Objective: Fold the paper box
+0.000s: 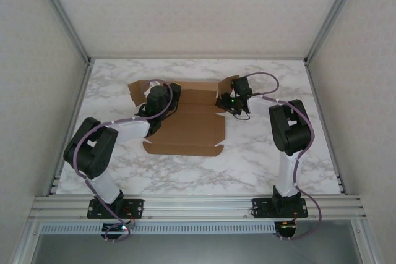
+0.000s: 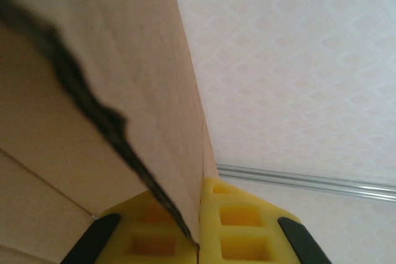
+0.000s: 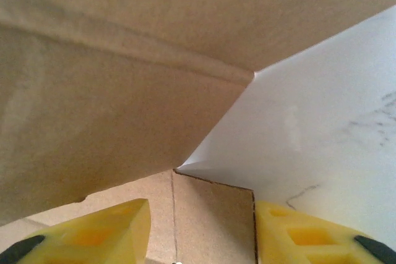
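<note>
Near mid-table, a bit toward 12 o'clock, the paper box [image 1: 185, 133] lies mostly flat on the marble table [image 1: 272, 165], only partly folded. Left gripper [image 2: 199, 242] at the box's 10 o'clock corner: pads pressed together, pinching the raised back wall (probably to stop that wall dropping back). Right gripper [image 3: 201, 233] at the 2 o'clock corner: jaws spread, nothing pinched, cardboard just ahead, likely lining up on a flap.

A: How much of the paper box [image 1: 192, 134] shows from above?
B: Its left middle is hidden under the left arm [image 1: 154, 100].
A: And the wrist cameras?
B: Close and blurred; the cardboard runs off the top and left edges in both.
</note>
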Robot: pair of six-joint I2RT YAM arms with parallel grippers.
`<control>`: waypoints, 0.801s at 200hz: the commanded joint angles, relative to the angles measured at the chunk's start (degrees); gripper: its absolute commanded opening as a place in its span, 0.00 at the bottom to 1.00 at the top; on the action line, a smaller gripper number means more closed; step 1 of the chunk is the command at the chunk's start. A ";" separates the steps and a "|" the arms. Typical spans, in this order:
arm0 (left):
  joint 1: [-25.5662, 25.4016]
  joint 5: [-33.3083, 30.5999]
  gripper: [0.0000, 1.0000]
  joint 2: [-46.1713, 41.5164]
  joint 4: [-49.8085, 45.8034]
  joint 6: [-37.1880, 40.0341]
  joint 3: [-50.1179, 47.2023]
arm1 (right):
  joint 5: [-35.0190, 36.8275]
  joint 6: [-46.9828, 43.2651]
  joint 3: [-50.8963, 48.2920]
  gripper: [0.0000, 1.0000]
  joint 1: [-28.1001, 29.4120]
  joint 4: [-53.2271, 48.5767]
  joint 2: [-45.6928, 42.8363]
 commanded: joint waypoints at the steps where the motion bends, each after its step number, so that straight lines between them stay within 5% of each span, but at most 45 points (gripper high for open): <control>1: -0.22 1.93 0.02 0.93 -3.04 -0.28 0.71 | -6.12 3.42 -2.20 0.42 -0.14 7.79 -0.77; 97: -0.13 2.37 0.01 1.04 -3.65 -0.30 0.72 | -16.32 5.28 -3.98 0.38 -0.03 15.67 -0.95; 160: -0.22 3.07 0.01 1.29 -4.00 -0.48 1.15 | -12.61 1.65 0.31 0.43 1.61 8.13 3.41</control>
